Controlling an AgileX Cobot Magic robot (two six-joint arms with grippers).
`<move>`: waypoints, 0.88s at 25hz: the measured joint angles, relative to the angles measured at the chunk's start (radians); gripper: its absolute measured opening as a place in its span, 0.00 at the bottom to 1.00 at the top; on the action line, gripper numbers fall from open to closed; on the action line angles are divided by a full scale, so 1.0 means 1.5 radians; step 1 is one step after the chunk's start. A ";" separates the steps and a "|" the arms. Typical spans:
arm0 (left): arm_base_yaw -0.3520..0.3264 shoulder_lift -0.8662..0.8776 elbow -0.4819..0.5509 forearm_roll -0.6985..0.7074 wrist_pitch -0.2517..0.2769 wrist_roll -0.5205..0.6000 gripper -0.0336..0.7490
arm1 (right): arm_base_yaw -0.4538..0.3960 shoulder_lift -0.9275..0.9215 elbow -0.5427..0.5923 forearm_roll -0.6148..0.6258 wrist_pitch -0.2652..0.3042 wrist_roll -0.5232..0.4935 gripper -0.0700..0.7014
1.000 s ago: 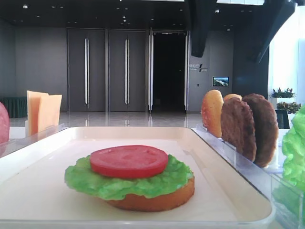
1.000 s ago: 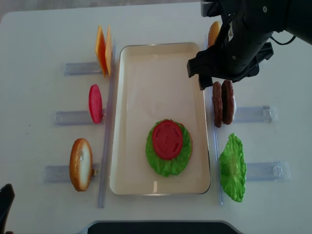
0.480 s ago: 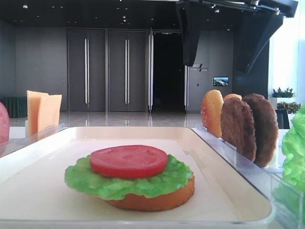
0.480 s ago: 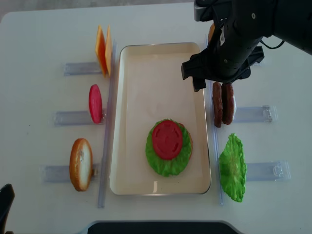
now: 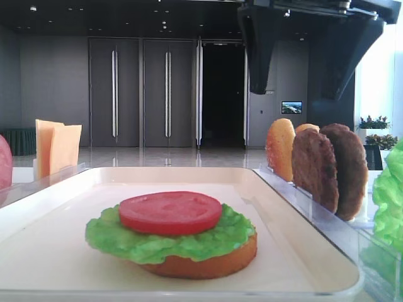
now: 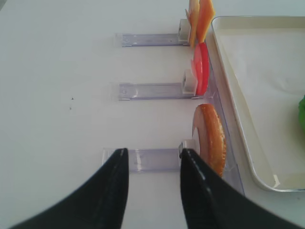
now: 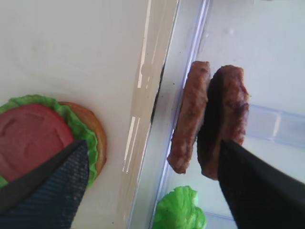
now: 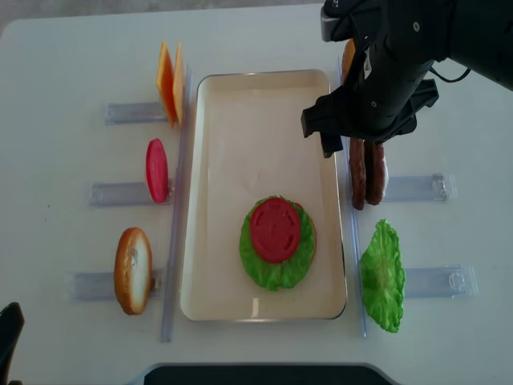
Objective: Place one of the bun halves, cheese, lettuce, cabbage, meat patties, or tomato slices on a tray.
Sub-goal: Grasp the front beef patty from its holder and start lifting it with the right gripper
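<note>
Above the tray's [image 8: 260, 88] right rim, the right gripper [image 8: 365, 148] hangs with fingers [image 7: 45, 188] spread wide over the two upright meat patties [image 7: 209, 121], holding nothing, while the left gripper [image 6: 152, 191] rests open near the surface's left edge.

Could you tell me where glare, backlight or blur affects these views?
Right wrist view: a bright streak of glare runs along the tray rim, and the near fingers are dark and soft. Low exterior view: the window at right is blown out, leaving the right gripper silhouetted. Overhead view: evenly lit.
</note>
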State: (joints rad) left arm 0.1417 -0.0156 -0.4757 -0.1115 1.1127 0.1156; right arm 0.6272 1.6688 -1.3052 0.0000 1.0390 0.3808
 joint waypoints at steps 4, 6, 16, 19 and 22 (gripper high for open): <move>0.000 0.000 0.000 0.000 0.000 0.000 0.40 | 0.000 0.023 0.000 0.000 0.006 -0.002 0.78; 0.000 0.000 0.000 0.000 0.000 0.000 0.40 | 0.000 0.033 0.000 -0.004 0.006 -0.002 0.78; 0.000 0.000 0.000 0.000 0.000 0.000 0.40 | 0.000 0.058 0.000 -0.005 -0.006 -0.008 0.78; 0.000 0.000 0.000 0.000 0.000 0.000 0.40 | 0.000 0.071 0.000 -0.005 -0.006 -0.012 0.78; 0.000 0.000 0.000 0.000 0.000 0.000 0.40 | 0.000 0.084 0.000 -0.005 -0.006 -0.018 0.78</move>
State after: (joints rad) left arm 0.1417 -0.0156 -0.4757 -0.1115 1.1127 0.1156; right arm 0.6272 1.7947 -1.3052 -0.0081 1.0299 0.3531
